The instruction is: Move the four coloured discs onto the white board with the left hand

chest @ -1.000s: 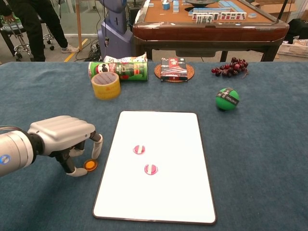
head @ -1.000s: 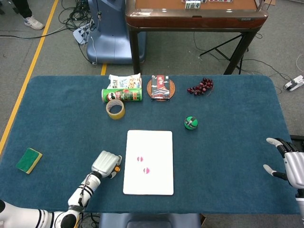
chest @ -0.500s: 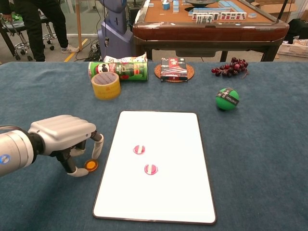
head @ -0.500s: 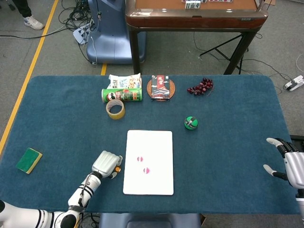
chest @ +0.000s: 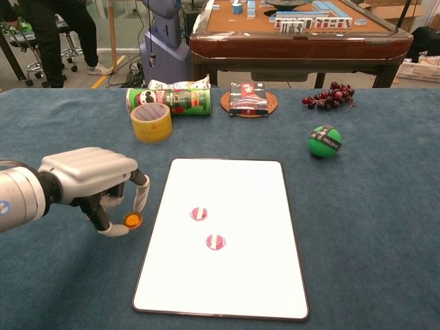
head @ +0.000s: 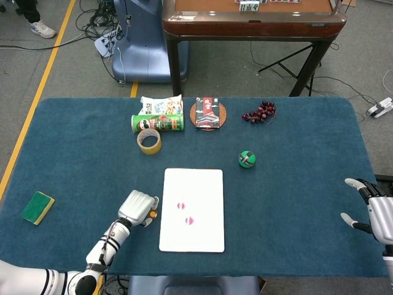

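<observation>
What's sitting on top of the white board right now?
Two pink-and-white striped discs lie near the middle of the white board. The orange disc is not on it: the left hand pinches it just off the board's left edge. No fourth disc shows clearly in either view.

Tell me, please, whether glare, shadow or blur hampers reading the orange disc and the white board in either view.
Chest view: the white board is evenly bright with no hard glare, the orange disc sharp in the left hand, which casts only a soft shadow on the cloth. Head view: light is even, but the disc is tiny and partly hidden by the hand.
</observation>
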{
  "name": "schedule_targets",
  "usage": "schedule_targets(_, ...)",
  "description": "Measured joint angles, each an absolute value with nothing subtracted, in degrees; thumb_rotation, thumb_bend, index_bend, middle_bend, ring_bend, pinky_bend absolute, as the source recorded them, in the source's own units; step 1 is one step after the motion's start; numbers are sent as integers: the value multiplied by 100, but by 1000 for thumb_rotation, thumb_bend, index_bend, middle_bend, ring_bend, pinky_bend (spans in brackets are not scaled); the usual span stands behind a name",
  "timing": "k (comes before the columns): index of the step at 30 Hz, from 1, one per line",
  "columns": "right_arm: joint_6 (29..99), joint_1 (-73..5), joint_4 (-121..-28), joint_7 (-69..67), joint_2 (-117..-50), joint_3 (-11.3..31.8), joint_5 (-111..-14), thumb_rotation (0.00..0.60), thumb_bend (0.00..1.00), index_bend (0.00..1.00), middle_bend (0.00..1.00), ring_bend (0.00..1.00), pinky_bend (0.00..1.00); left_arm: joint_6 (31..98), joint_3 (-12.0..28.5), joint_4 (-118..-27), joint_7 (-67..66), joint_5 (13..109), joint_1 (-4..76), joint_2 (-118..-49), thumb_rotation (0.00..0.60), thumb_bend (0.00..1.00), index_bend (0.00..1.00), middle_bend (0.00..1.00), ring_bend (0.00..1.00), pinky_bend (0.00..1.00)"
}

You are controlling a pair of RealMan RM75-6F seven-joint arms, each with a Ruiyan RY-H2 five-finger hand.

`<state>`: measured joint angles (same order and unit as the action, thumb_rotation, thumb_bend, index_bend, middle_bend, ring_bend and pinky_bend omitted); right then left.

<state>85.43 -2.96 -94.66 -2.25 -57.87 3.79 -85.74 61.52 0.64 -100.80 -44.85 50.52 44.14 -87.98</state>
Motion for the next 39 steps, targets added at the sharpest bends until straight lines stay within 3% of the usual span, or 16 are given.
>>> schedule_targets(15,8591,-269,-9459,-282,-5772,381,-8583,600,0,248,274,286,479,6129,665,-10212,-4744,4747,4940,-8772,600,267,616,1000,1000,1000)
schedule_targets(29,8693,-203,-9378,-596,-5701,397,-8592,600,0,248,275,286,479,5887,1097,-9264,-4999,3860,5652,-9350,600,267,602,1000,1000,1000)
schedule_targets(39,8663,-209,-9353,-664,-5686,396,-8597,600,0,248,275,286,479,5840,1313,-8728,-4898,3766,5990,-9690,600,267,602,1000,1000,1000)
